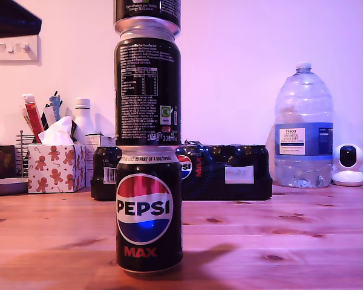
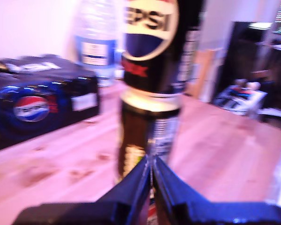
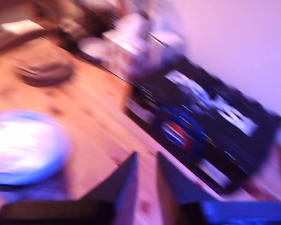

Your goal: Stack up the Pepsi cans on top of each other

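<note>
Three Pepsi cans stand in one column near the front edge of the tabletop. The bottom can sits upright on the wood with its logo facing the exterior camera. The middle can rests upright on the bottom can's lid with the white nutrition text showing. The top can sits on that one, and only its lowest part is inside the picture.

Behind the column, toward the back edge, lies a dark shrink-wrapped multipack, partly hidden by the bottom can. At the exterior view's right stand a big clear water bottle and a small white camera. At the exterior view's left are a gingerbread-print tissue box, a white bottle and a holder of pens.

My first gripper points at the column from close by, the cans filling the view just ahead of its tips. Its jaws are pressed almost together with nothing between them. My second gripper is over bare wood, looking toward the multipack, with a blurred round silver can lid beside it. Its jaws are a narrow gap apart and hold nothing. Part of one gripper shows in the exterior view's top left corner.
</note>
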Robot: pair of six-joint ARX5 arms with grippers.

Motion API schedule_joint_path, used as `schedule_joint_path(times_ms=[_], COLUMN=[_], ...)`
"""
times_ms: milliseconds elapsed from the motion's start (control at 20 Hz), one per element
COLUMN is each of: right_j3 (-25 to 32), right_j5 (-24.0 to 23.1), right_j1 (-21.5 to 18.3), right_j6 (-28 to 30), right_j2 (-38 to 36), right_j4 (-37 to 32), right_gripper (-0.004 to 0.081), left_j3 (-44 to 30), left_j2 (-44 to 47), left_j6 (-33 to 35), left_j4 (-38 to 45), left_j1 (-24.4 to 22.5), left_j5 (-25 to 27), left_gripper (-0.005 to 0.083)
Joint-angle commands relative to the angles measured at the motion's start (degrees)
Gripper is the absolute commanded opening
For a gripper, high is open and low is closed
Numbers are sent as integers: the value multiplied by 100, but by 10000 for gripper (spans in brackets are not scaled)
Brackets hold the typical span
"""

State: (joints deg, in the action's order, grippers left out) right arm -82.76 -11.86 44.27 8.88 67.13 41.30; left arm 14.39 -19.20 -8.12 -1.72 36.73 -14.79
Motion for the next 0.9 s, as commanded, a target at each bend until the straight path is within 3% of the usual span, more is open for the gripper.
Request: schedule_joint_path(times_ms=[0, 200, 450, 850], right_j3=[138, 573, 1794, 3480], right_j5=[203, 446, 455, 2166], right_j1=[-264, -968, -1764, -3556], right_j6=[-11, 2, -33, -39], right_j2=[-101, -332, -874, -1694], right_j4=[-37, -549, -1827, -2887], right_gripper=[-13, -13, -13, -13], left_j3=[-31, -31, -33, -33], left_j2=[17, 17, 17, 20], left_j6=[107, 114, 216, 184], left_j4=[48, 42, -17, -37], left_j1=[13, 13, 11, -417], left_j5=[127, 428, 741, 894], left_gripper=[-21, -21, -21, -21])
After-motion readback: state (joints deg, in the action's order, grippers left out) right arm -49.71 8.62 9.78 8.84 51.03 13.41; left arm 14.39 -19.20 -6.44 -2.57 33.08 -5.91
